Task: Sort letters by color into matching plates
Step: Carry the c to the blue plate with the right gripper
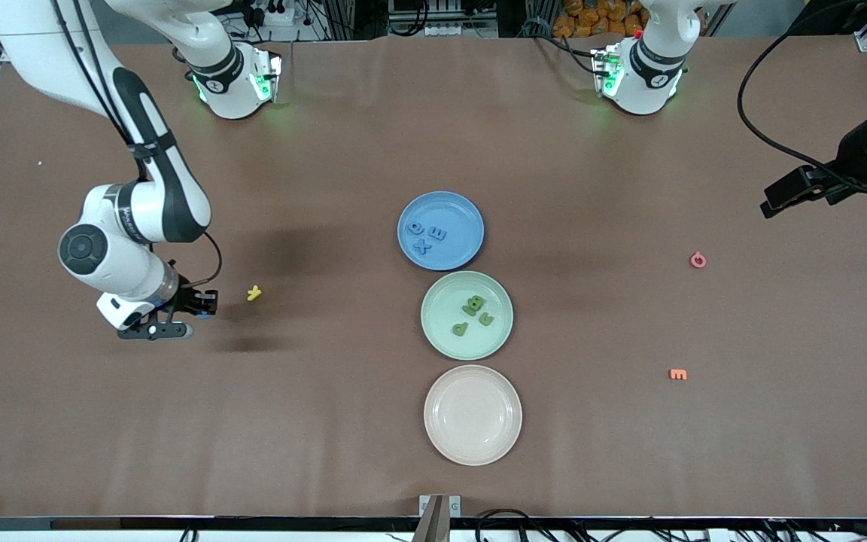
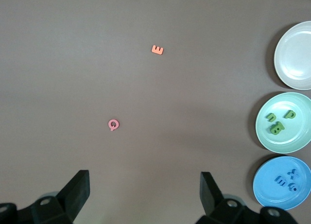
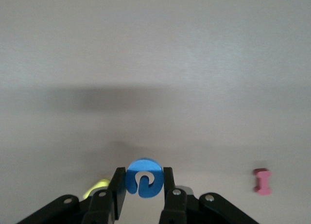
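My right gripper (image 1: 204, 309) hangs low over the table at the right arm's end, shut on a blue letter (image 3: 143, 178) that sits between its fingers. A yellow letter (image 1: 254, 293) lies on the table just beside it. The blue plate (image 1: 471, 218) holds three blue letters (image 1: 426, 235). The mint green plate (image 1: 445, 301) holds four green letters (image 1: 473, 306). The cream plate (image 1: 473, 414) holds nothing. My left gripper (image 2: 145, 190) is open and high over the left arm's end of the table. A pink letter (image 2: 113, 124) and an orange letter (image 2: 157, 50) lie on the table below it.
The three plates stand in a row down the middle of the table, the cream one nearest the front camera. In the front view the pink letter (image 1: 698, 260) and the orange letter (image 1: 678, 373) lie apart. Another small pink letter (image 3: 262, 180) lies near my right gripper.
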You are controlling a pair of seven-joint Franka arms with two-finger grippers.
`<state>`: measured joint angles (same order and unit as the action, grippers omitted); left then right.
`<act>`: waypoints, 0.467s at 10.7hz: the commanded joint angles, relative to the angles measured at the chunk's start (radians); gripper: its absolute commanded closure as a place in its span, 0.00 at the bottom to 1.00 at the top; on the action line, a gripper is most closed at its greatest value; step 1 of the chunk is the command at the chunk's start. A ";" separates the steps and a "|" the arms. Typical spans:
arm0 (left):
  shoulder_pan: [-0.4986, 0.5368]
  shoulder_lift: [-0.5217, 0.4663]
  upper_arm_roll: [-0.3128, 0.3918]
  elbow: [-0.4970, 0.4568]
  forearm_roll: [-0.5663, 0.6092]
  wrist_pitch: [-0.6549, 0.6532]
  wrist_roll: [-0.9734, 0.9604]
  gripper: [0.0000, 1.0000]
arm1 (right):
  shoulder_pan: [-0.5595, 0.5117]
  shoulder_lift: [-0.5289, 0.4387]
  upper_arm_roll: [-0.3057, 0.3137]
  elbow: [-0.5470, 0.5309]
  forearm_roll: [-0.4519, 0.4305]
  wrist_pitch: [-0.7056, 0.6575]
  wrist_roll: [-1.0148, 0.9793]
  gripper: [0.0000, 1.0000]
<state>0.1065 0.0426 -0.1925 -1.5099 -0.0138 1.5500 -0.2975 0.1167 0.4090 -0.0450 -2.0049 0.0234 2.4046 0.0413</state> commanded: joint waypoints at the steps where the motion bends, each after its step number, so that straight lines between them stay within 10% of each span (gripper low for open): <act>1: 0.009 -0.004 -0.002 0.002 -0.009 -0.002 0.014 0.00 | 0.124 -0.025 -0.012 0.023 0.010 -0.068 0.173 0.72; 5: 0.009 -0.006 -0.002 0.002 -0.011 -0.002 0.014 0.00 | 0.343 -0.022 -0.012 0.069 0.012 -0.131 0.374 0.72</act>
<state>0.1073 0.0426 -0.1923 -1.5099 -0.0138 1.5500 -0.2975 0.3494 0.3977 -0.0452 -1.9671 0.0239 2.3274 0.3158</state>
